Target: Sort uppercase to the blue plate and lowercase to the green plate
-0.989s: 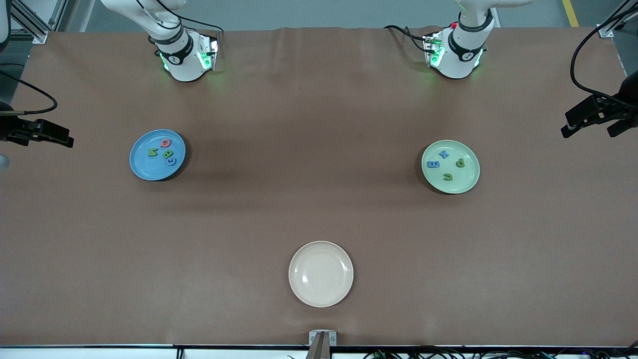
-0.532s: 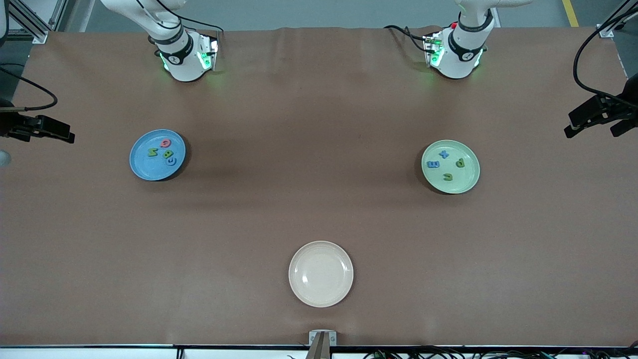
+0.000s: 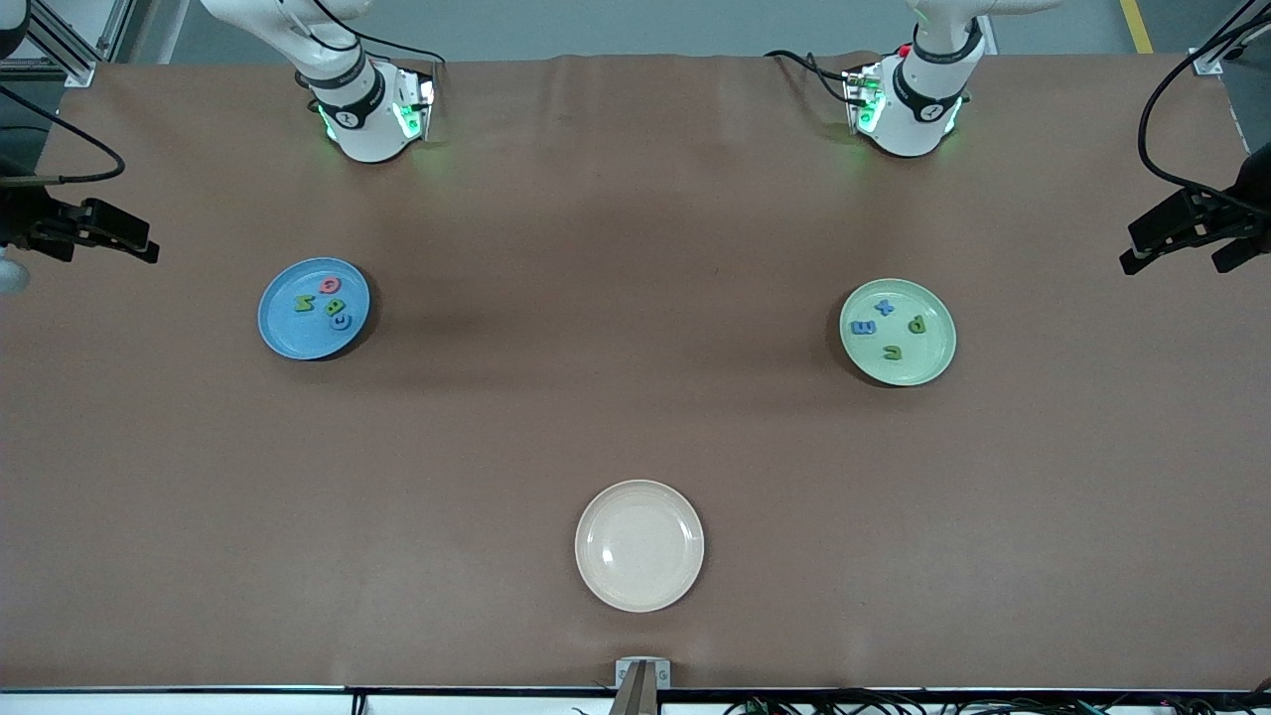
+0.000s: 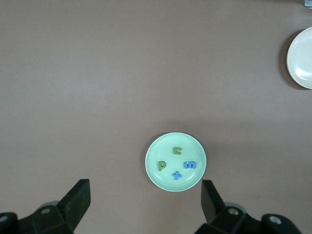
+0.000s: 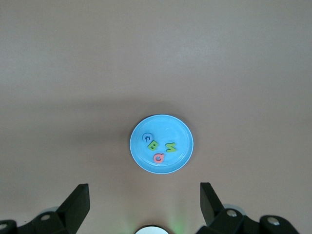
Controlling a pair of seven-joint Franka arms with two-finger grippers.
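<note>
From the front we are seeing the four uppercase letters (image 3: pixel 329 301) lying in the blue plate (image 3: pixel 283 333) toward the right arm's end and the four lowercase letters (image 3: pixel 889 326) in the green plate (image 3: pixel 933 357) toward the left arm's end. In the left wrist view the left gripper (image 4: pixel 146 204) is hanging wide open and empty above the green plate (image 4: pixel 156 170). In the right wrist view the right gripper (image 5: pixel 144 204) is spreading just as wide, holding nothing, above the blue plate (image 5: pixel 141 156).

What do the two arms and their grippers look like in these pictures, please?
Both arms are white with black joint rings, green lights glowing at their bases and black cables trailing. The left gripper and right gripper have black, wedge-shaped fingers on dark bodies.
</note>
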